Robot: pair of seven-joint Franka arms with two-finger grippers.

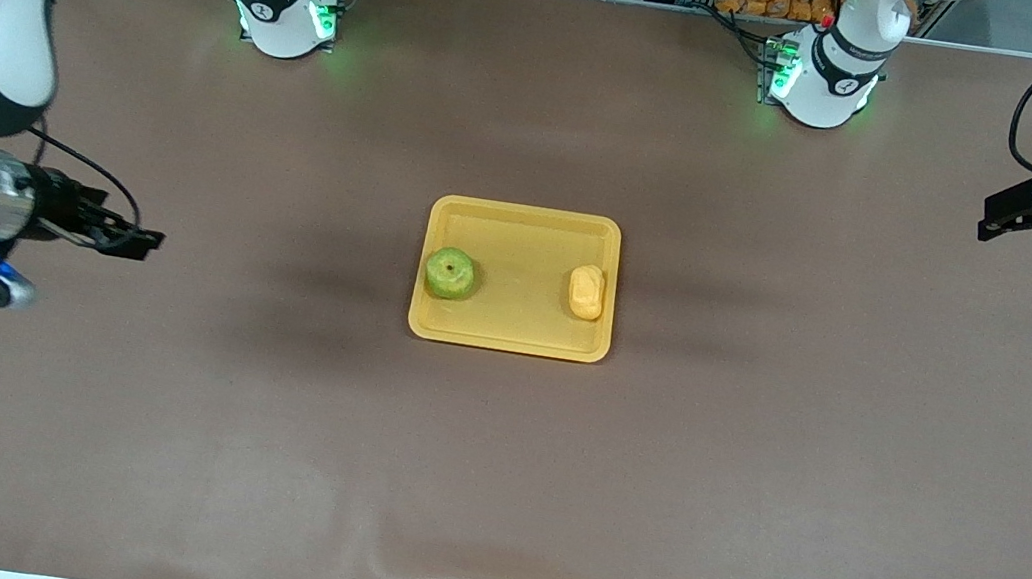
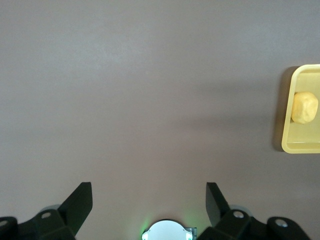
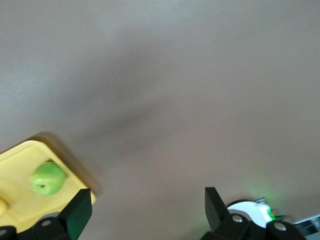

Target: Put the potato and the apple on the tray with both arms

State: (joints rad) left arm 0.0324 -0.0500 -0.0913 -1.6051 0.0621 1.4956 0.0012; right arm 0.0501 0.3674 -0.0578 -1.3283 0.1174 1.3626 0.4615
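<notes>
White arms hold both tools (image 1: 990, 223) (image 1: 144, 239) open above bare table.

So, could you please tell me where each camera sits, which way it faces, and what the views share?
Front view: high across the table, facing both bases; the tray holds the apple and potato; the right gripper and left gripper show at the table's ends.
Left wrist view: looks down past its open fingers at mostly bare table.
Right wrist view: likewise, past its fingers.
Shared: the tray shows in all three views.
</notes>
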